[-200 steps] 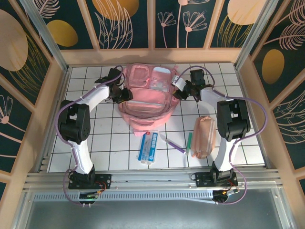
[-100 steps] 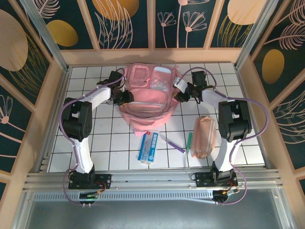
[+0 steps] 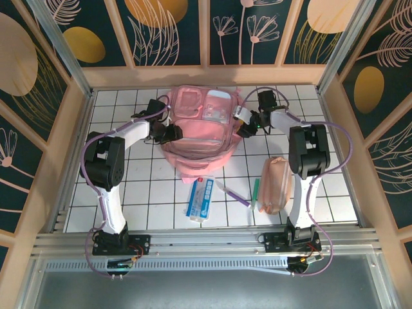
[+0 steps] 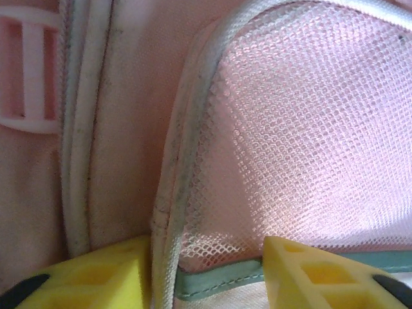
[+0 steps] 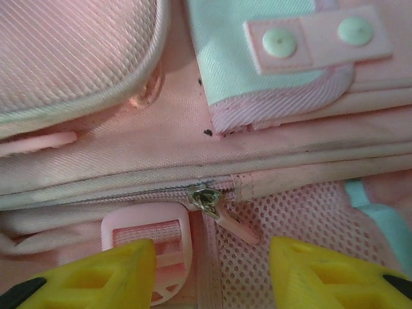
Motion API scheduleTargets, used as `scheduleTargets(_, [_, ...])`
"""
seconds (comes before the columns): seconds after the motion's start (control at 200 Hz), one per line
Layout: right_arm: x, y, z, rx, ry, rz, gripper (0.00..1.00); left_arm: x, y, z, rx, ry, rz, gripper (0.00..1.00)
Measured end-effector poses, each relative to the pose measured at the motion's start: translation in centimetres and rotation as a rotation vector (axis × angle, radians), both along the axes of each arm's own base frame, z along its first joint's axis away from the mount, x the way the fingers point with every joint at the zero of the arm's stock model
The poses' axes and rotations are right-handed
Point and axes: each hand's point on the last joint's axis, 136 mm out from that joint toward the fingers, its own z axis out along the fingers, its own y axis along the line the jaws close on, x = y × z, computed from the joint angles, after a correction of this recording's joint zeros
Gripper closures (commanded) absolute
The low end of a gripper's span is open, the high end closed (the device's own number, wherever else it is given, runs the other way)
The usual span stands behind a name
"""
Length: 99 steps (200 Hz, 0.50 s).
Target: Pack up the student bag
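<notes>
At the far middle of the tiled table [image 3: 141,193] lies the student bag [image 3: 196,138], front pockets up, with 1 arm reaching in at each side. The left gripper [image 4: 207,275] is pressed against the bag's left flank, jaws parted and straddling the piped edge [image 4: 175,174] of a mesh pocket [image 4: 302,141]. The piping sits against 1 finger and bare mesh fills the rest of the gap, so nothing looks clamped. It is probably there to steady that side or to catch the pocket rim. The right gripper [image 5: 209,275] is released too, its 2 fingers spread wide just short of a metal zip pull [image 5: 207,198] where the zip line meets the mesh, with a pink buckle [image 5: 147,235] beside it. That line-up suggests the pull is the target, since the bag has to be opened before anything goes in. The things to pack wait near the arm bases, outside the bag: a peach pencil pouch [image 3: 275,185], a blue-and-white pack [image 3: 201,198], a purple pen [image 3: 237,195] and a green pen [image 3: 255,188].

Against the view from 1 second ago, the right arm's upper link has swung inward toward the bag while its gripper stays close to the same spot. The left gripper has crept slightly nearer along the flank. The bag and the 4 loose items lie as they did
</notes>
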Motion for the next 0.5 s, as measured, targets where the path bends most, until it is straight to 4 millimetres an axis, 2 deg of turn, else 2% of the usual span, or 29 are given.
scheduleTargets(0.15, [0.3, 0.1, -0.4, -0.004, -0.001, 0.001, 0.51, -0.1, -0.3, 0.1, -0.022, 0.005, -0.011, 1.00])
scheduleTargets(0.31, [0.4, 0.3, -0.1, -0.008, -0.019, 0.020, 0.54, -0.2, -0.3, 0.7, -0.017, 0.008, -0.025, 1.00])
scheduleTargets(0.42, [0.5, 0.3, 0.1, -0.015, -0.035, 0.041, 0.61, -0.3, -0.4, 2.1, -0.025, 0.002, -0.028, 1.00])
scheduleTargets(0.495, [0.5, 0.1, 0.2, -0.019, -0.035, 0.045, 0.62, -0.5, -0.6, 3.4, -0.038, -0.005, -0.032, 1.00])
